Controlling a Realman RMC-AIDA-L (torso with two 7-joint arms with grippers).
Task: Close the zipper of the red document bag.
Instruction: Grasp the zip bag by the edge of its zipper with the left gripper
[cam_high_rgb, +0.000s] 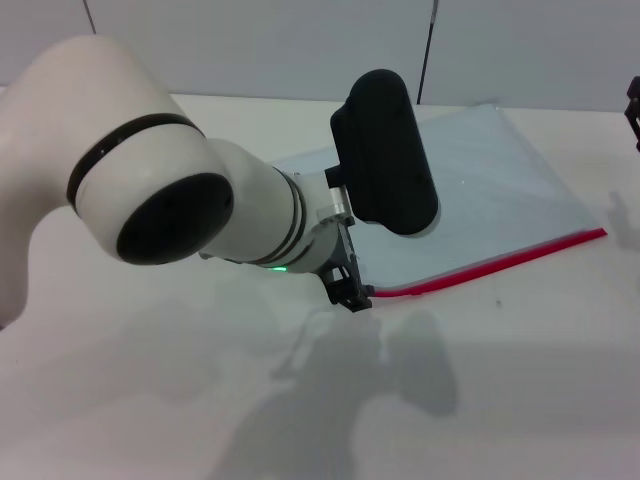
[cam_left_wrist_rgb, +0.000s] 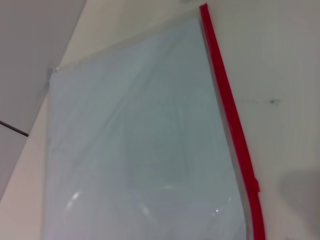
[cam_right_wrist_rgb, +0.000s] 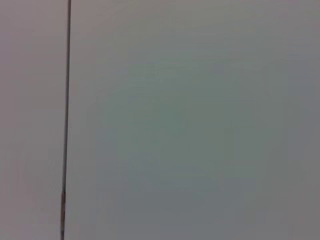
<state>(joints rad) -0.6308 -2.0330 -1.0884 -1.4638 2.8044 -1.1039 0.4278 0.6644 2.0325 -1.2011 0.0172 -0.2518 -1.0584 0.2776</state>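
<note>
Red, thin and bright, the zipper (cam_high_rgb: 500, 262) runs along the near long edge of the flat, translucent pale blue-grey plastic document bag (cam_high_rgb: 480, 190), from lower centre of the head view up toward the right edge. The bag lies flat on the white worktop (cam_high_rgb: 520, 380), centre right, partly hidden behind the arm. In the left wrist view the zipper (cam_left_wrist_rgb: 231, 115) shows a small red bump low on the strip, which may be the slider; I cannot be sure, nor can I tell how much of the track is already shut.

The left gripper (cam_high_rgb: 350, 292) sits at the zipper's left end, raised a hand's width above the worktop; whether its fingers are spread or pinched on anything cannot be told, since the wrist body hides them.

Risks, as I judge them: the thin pouch is light and slippery, so a pull along the strip with nothing pinning the far end could drag the whole bag rather than close it. A loose pinch could also slip off the slider.

The right gripper (cam_high_rgb: 634, 105) is barely in view at the right edge of the head view, well away from the bag.
</note>
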